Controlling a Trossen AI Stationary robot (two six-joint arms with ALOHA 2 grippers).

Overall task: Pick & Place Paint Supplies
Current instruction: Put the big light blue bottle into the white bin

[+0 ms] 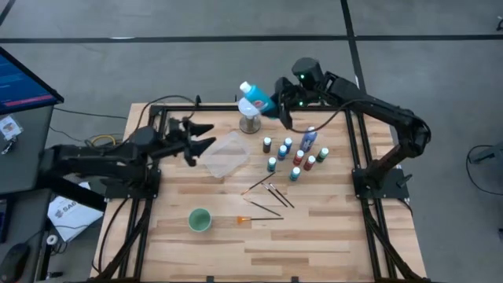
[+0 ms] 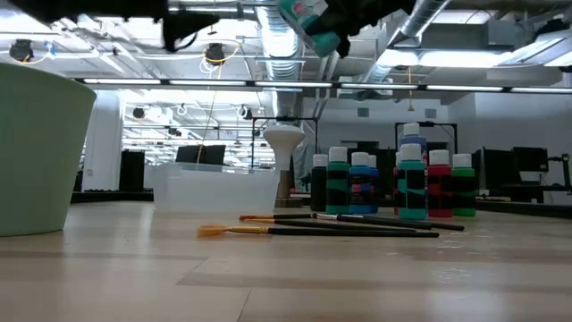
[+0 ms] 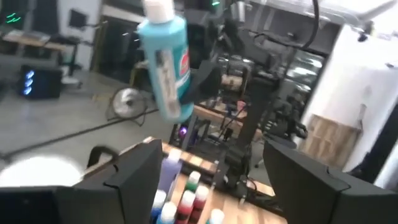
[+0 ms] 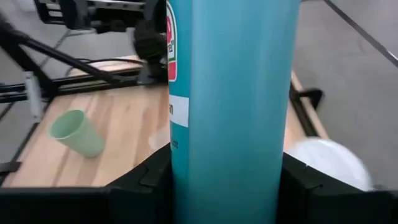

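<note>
Light wooden table [image 1: 314, 236] holding a green cup [image 1: 200, 219], clear plastic tray [image 1: 224, 153], cluster of small paint bottles [image 1: 295, 157], thin brushes [image 1: 267, 192], and a white globe on a stand [image 1: 250, 118].

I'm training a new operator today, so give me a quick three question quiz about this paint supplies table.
1. True or false: the right end effector holds a teal bottle up in the air.
2. Which lies on the table beside the brushes? A) green cup B) red bowl C) yellow sponge
3. Fill in: the left end effector is ____ and holds nothing.

Key: 1 true; 2 A, the green cup; 3 open.
</note>
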